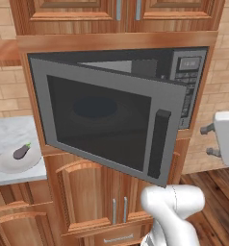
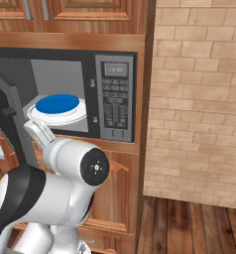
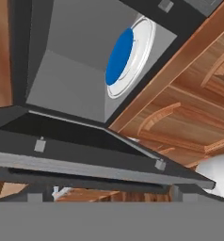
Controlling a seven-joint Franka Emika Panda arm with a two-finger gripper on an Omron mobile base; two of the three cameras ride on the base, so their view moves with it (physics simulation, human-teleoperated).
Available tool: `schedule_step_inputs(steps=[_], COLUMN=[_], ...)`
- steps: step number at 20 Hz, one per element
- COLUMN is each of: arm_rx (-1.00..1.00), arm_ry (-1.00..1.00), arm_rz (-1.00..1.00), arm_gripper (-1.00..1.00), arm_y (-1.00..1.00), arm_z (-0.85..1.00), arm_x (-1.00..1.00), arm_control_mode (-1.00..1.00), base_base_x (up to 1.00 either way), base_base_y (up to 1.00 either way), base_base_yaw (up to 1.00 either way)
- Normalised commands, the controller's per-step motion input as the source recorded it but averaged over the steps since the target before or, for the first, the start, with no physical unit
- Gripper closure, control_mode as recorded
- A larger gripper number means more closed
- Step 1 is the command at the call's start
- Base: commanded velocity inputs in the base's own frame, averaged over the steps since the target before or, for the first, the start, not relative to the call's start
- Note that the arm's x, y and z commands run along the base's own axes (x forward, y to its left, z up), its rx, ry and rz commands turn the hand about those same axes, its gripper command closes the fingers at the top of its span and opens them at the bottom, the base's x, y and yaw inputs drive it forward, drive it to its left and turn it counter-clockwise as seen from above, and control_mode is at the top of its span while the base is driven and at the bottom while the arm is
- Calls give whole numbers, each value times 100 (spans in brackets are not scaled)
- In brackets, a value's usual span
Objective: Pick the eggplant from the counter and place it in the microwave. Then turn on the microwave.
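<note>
Left base view: eggplant [image 1: 21,152] sits w/ microwave [image 1: 183,77] door [image 1: 107,127] half-open, could block arm; gripper wide open, empty.

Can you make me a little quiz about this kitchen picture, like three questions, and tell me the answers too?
1. True or false: the microwave door is open.
2. Where is the eggplant right now?
A. inside the microwave
B. on a white plate on the counter
C. in the gripper
3. Fill in the blank: the plate inside the microwave is white with a ____ middle.

Key
1. True. The door swings out toward the room.
2. B. It lies on the plate, left of the microwave.
3. Blue.
</note>
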Motion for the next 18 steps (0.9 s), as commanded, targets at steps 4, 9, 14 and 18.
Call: schedule_step_inputs(steps=[4, 9, 14, 18], arm_rx=[1, 0, 3, 7], arm_ry=[0, 0, 8, 15], arm_rz=[0, 0, 0, 0], arm_gripper=[-100, -100, -100, -100], arm_y=[18, 25, 19, 20], arm_z=[-19, -19, -12, -12], arm_x=[38, 31, 27, 24], arm_control_mode=[-100, -100, -100, -100], base_base_x=[0, 0, 0, 0], base_base_y=[0, 0, 0, 0], base_base_yaw=[0, 0, 0, 0])
